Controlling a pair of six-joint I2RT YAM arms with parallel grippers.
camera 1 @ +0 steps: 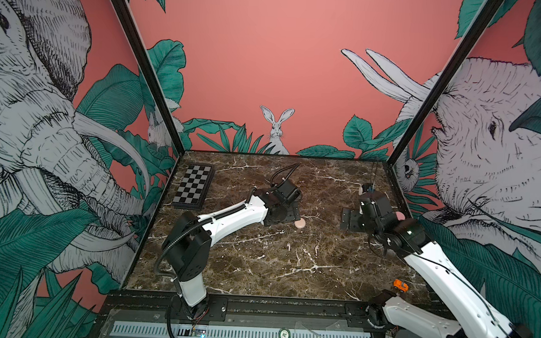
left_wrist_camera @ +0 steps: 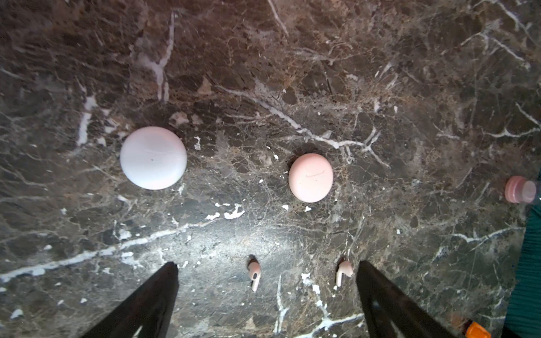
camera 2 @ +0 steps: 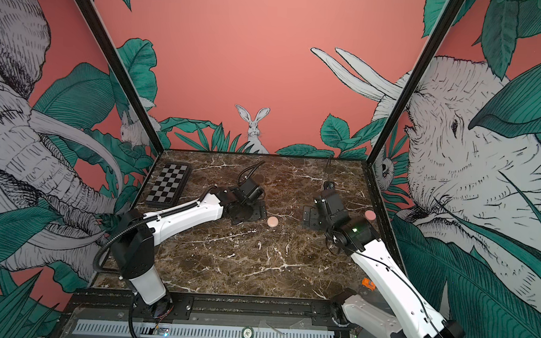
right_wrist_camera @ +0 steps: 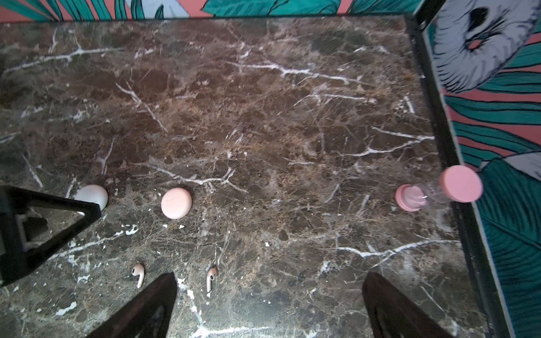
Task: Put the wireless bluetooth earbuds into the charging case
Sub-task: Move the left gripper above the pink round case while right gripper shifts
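Brown marble veined in white is seen as the worktop point(camera 1: 258, 269). The wireless bluetooth earbuds point(left_wrist_camera: 254, 275), pinkish and small, are laid flat on it near the middle, apart from each other and outside any case. Farther back, a pink round case point(left_wrist_camera: 310, 177) is set with its lid shut, and a white round case point(left_wrist_camera: 153, 158) is placed to its left, well apart.

The left end effector point(left_wrist_camera: 268, 264) is raised over the worktop by the white case, released, jaws spread wide, nothing gripped. In the left wrist view both earbuds are framed between its fingers. The right end effector point(right_wrist_camera: 270, 275) is likewise released and empty, over the worktop's right half.

A pink sand timer point(right_wrist_camera: 439, 190) is found by the right wall, a chessboard point(camera 1: 193, 185) at the back left, and an orange toy car point(camera 1: 400, 286) at the front right.
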